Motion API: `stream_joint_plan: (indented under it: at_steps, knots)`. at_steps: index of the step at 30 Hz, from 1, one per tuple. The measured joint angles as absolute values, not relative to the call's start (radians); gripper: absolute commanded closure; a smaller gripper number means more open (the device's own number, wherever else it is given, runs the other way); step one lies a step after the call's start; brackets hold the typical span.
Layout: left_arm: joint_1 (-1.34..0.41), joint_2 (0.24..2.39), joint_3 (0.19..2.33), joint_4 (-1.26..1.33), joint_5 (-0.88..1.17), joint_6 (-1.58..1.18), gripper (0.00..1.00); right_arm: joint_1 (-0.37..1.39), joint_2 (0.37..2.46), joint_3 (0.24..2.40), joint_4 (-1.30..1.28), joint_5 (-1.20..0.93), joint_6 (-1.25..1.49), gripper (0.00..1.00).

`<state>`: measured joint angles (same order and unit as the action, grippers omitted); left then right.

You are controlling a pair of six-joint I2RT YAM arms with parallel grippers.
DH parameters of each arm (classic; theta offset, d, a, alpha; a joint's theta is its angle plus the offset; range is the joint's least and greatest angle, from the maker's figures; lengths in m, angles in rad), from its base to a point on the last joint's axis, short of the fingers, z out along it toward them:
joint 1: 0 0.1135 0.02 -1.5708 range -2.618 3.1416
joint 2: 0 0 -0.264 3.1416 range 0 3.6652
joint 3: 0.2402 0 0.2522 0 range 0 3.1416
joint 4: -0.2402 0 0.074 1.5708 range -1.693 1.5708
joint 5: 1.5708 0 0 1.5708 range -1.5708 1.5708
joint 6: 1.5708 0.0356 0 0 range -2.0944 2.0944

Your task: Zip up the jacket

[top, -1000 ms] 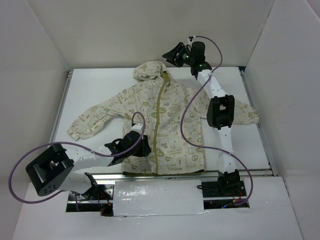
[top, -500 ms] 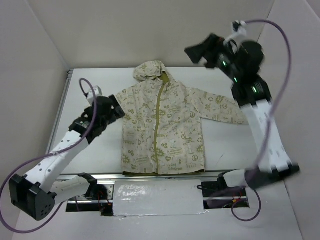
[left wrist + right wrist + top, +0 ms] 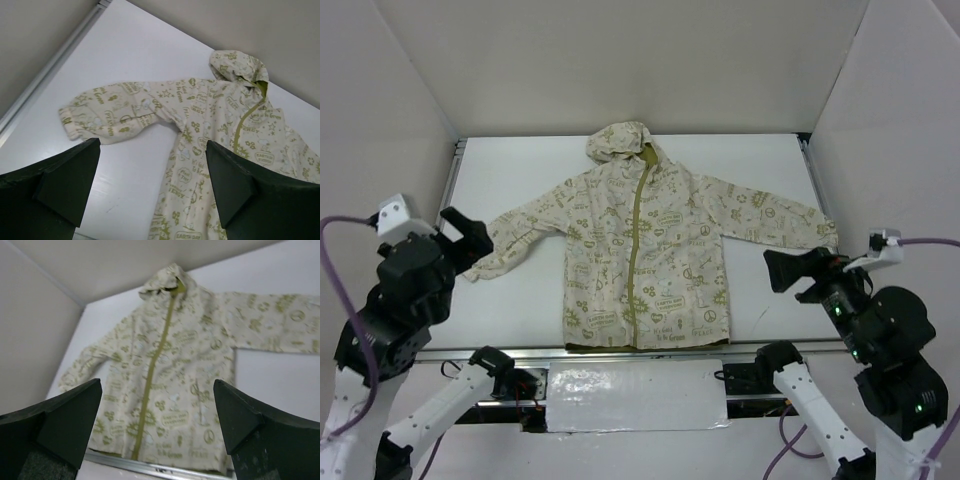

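The jacket (image 3: 665, 250) lies flat on the white table, front up, hood at the far side and both sleeves spread out. Its olive zipper (image 3: 637, 250) runs as one closed line from the hem up to the neck. My left gripper (image 3: 465, 232) hangs open above the table's near left, beside the left cuff, with nothing between its fingers. In the left wrist view the left gripper (image 3: 152, 150) looks down on the jacket (image 3: 200, 130). My right gripper (image 3: 788, 272) hangs open at the near right, holding nothing. In the right wrist view the right gripper (image 3: 157, 385) frames the jacket (image 3: 170, 355).
White walls close in the table on the left, back and right. A metal rail (image 3: 650, 350) runs along the near edge below the jacket's hem, and a white plate (image 3: 635, 395) sits between the arm bases. Purple cables trail from both arms.
Both arms have pulled back from the jacket to the near corners and risen. Both grippers have opened. The jacket now lies uncovered, sleeves spread.
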<state>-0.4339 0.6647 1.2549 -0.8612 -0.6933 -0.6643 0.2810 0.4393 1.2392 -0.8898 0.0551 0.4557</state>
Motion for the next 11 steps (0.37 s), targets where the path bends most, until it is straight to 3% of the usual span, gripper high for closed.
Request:
stream_joint_plan:
  at_steps: [11]
  knots:
    - [-0.434,0.463,1.2,-1.023,-0.766,-0.631,0.01,0.31,0.17,1.25,-1.051,0.222,0.426,0.0]
